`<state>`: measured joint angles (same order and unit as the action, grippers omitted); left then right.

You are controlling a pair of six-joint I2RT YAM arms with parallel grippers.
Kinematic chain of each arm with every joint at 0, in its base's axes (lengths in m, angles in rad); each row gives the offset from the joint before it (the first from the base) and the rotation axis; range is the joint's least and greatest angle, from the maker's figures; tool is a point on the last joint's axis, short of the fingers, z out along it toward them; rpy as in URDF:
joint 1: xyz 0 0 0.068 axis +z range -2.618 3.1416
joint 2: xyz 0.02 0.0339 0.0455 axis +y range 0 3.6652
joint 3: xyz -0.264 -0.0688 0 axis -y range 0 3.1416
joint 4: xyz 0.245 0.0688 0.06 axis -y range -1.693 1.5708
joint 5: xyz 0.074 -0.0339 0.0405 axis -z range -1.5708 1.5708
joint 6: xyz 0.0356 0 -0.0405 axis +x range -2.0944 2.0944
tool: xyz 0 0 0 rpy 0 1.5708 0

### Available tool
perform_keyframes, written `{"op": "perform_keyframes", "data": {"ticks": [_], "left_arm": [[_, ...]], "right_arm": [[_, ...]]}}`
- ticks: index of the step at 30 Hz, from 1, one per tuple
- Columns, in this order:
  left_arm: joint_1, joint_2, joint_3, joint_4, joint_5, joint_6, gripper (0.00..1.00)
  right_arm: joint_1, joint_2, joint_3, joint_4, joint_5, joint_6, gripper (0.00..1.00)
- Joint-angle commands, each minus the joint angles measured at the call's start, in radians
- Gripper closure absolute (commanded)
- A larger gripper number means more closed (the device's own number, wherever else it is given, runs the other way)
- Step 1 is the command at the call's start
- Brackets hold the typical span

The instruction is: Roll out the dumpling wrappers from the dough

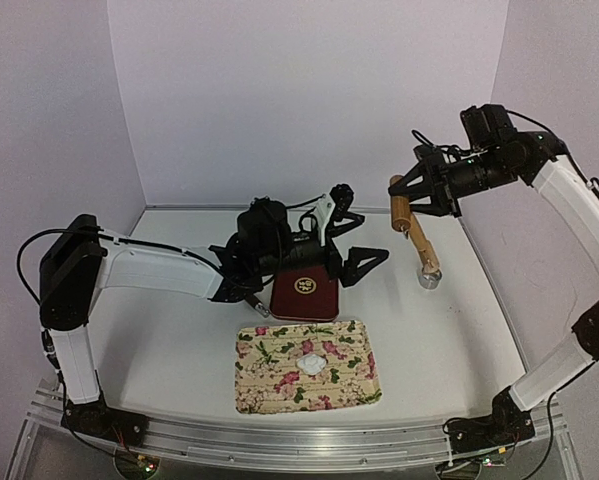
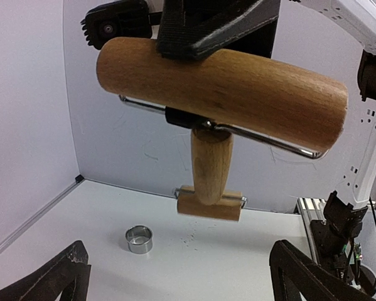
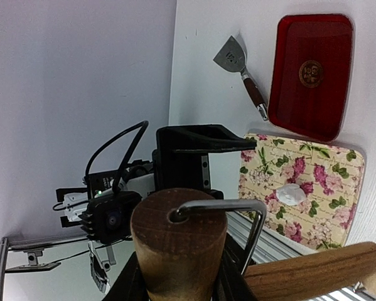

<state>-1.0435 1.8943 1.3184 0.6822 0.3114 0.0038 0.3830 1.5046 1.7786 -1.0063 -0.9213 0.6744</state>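
Dough lump [image 1: 314, 361] on floral tray [image 1: 259, 385]; right gripper [image 1: 419, 192] clamps wooden rolling pin [image 1: 416, 240] in the air; left gripper [image 1: 364, 236] spread wide, empty, near red tray [image 1: 289, 305]

The dough [image 1: 314, 362], a small crumpled white lump, lies centrally on the floral tray [image 1: 259, 385].

Colours around the floral tray [image 1: 254, 375]
The floral tray is cream-yellow, patterned with pink blossoms and green leaves, and carries a white dough piece [image 1: 313, 362]. Behind it lies a glossy dark-red tray [image 1: 324, 305] with a gold round emblem [image 1: 305, 286]. To its far right are a tan wooden pastry roller [image 1: 416, 240], held in the air, and a silver ring cutter [image 1: 430, 281] on a white table [image 1: 179, 330].
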Motion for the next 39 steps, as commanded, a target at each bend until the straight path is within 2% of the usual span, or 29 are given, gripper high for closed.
{"op": "perform_keyframes", "data": {"ticks": [1, 6, 7, 9, 11, 14, 15, 16, 19, 22, 23, 31, 39], "left_arm": [[0.002, 0.025, 0.078, 0.039, 0.058, 0.032, 0.0], [0.013, 0.028, 0.077, 0.045, 0.04, 0.051, 0.01], [0.017, 0.033, 0.082, 0.04, 0.051, 0.048, 0.04], [0.023, 0.043, 0.104, 0.014, 0.08, 0.045, 0.28], [0.025, 0.059, 0.128, -0.026, 0.096, 0.042, 0.45], [0.025, 0.081, 0.151, -0.048, 0.119, 0.031, 0.85], [0.024, 0.087, 0.159, -0.049, 0.121, 0.023, 0.88], [0.025, 0.093, 0.161, -0.043, 0.121, 0.012, 0.85], [0.025, 0.103, 0.158, 0.012, 0.108, -0.036, 0.5], [0.025, 0.103, 0.146, 0.045, 0.096, -0.043, 0.34], [0.025, 0.1, 0.141, 0.052, 0.092, -0.041, 0.31], [0.025, 0.109, 0.155, 0.071, 0.106, -0.04, 0.27], [0.025, 0.138, 0.195, 0.043, 0.056, -0.032, 0.44]], "right_arm": [[0.022, 0.019, 0.072, 0.057, -0.043, 0.012, 1.0], [0.048, 0.047, 0.116, 0.059, -0.066, 0.021, 1.0], [0.051, 0.05, 0.122, 0.06, -0.067, 0.023, 1.0], [0.053, 0.057, 0.138, 0.063, -0.07, 0.027, 1.0], [0.056, 0.062, 0.151, 0.065, -0.07, 0.03, 1.0], [0.058, 0.065, 0.161, 0.069, -0.071, 0.037, 1.0], [0.059, 0.064, 0.162, 0.069, -0.071, 0.038, 1.0], [0.059, 0.062, 0.161, 0.069, -0.072, 0.039, 1.0], [0.059, 0.055, 0.156, 0.069, -0.072, 0.039, 1.0], [0.06, 0.05, 0.15, 0.069, -0.071, 0.04, 1.0], [0.06, 0.05, 0.148, 0.069, -0.072, 0.039, 1.0], [0.06, 0.058, 0.147, 0.07, -0.079, 0.033, 1.0], [0.06, 0.058, 0.15, 0.073, -0.08, 0.034, 1.0]]}}
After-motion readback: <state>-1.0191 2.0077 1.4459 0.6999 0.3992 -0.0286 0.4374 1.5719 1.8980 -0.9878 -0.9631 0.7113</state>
